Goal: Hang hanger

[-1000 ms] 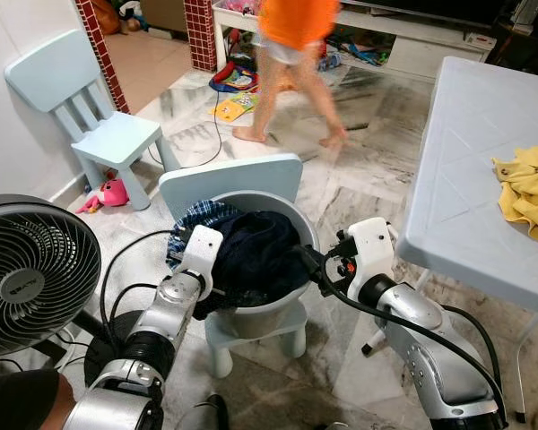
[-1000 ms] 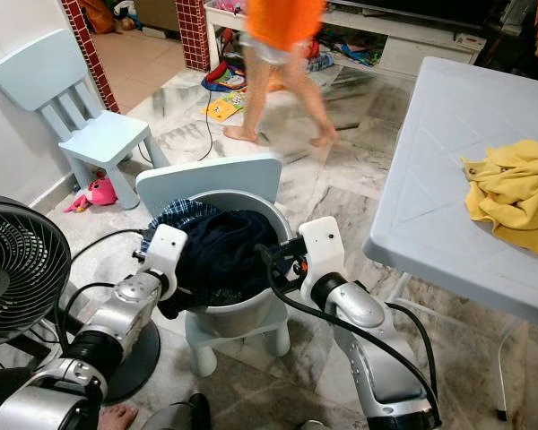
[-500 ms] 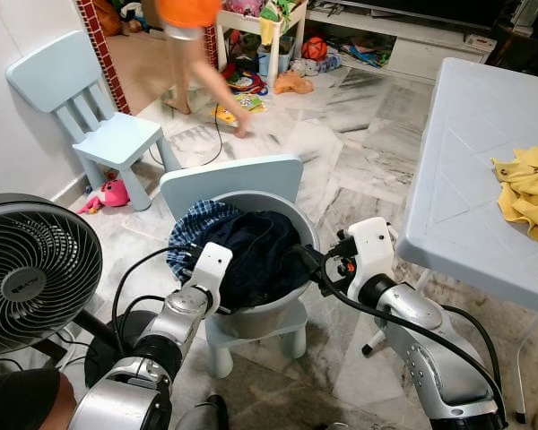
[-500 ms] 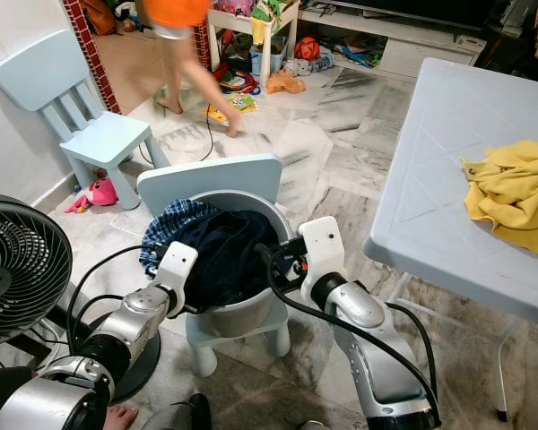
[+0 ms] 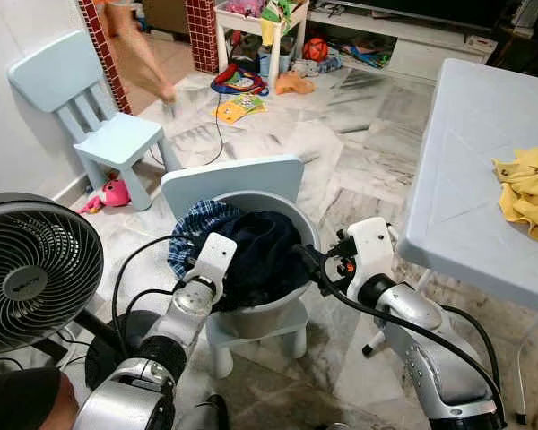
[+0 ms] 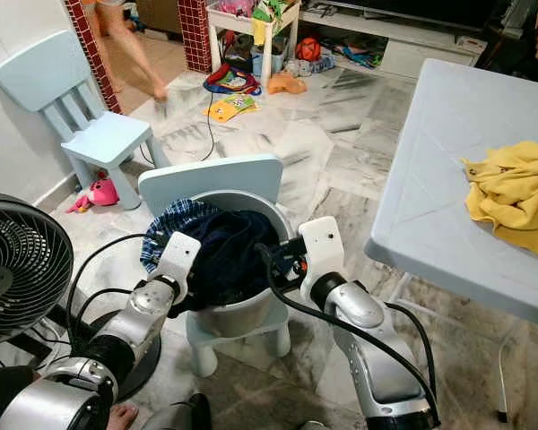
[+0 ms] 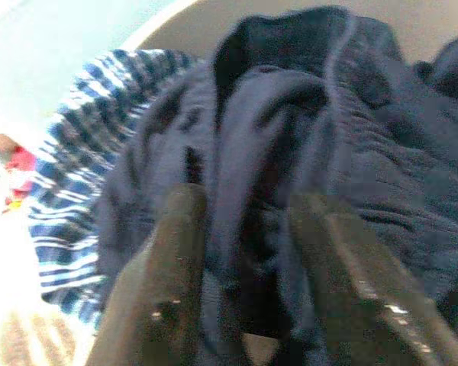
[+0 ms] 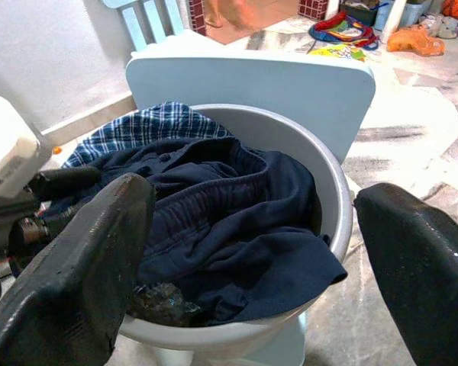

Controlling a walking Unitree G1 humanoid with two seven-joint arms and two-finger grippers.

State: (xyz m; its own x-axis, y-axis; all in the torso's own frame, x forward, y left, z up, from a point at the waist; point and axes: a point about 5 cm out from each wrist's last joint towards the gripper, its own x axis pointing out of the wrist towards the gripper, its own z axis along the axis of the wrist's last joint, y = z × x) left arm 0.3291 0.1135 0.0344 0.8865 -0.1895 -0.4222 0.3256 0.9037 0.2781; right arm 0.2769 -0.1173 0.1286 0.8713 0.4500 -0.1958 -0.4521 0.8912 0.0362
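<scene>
The left jaws (image 7: 240, 282) are pushed into the clothes in a grey tub (image 8: 332, 191), the two black fingers (image 7: 179, 252) standing apart with a fold of the dark blue garment (image 7: 320, 152) between them. A blue checked cloth (image 7: 76, 191) lies just beside those fingers, over the tub's rim.

The right jaws (image 8: 252, 282) hang released and spread wide at the tub's other side, with the tub and its clothes lying between and beyond the fingers (image 8: 76, 259); nothing is held. From the right wrist the left arm's black parts show at the tub's left side, touching the dark garment.

The tub sits on a small pale blue chair (image 5: 238, 179), whose back rises past both jaws. A second chair (image 5: 90, 98) of the same kind stands well beyond the left jaws by the wall, with a pink toy (image 5: 108, 193) on the floor beside it. A fan (image 5: 36, 273) stands near the left arm. Off to the right arm's side is a tabletop (image 5: 466, 161) carrying a yellow cloth (image 5: 529, 188). A person's legs (image 5: 143, 54) show far off at the doorway. I cannot make out a hanger anywhere.
</scene>
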